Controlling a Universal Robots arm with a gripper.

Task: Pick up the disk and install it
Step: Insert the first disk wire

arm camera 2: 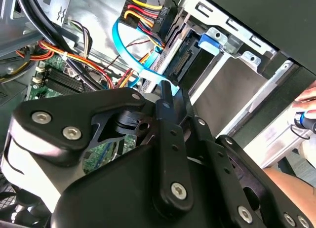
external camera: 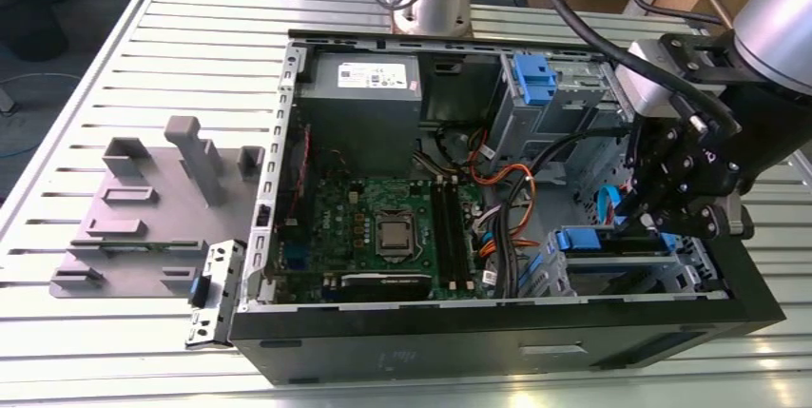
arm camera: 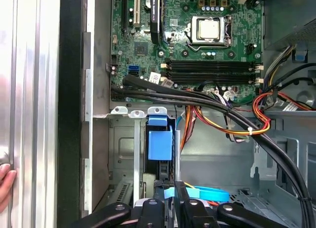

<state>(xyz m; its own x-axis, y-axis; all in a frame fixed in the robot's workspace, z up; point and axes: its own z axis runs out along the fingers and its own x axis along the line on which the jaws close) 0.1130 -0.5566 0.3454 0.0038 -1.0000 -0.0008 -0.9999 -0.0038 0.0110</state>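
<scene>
The disk is seen seated upright in the computer case's drive cage, fingers of the gripper narrowed above it.

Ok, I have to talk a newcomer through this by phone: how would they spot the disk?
Find the open black computer case on the slatted table. In its near corner at the exterior view's right, just beside the gripper, stands a metal drive cage. The disk is slotted in it, blue-railed, unlike the bare green motherboard alongside.
</scene>
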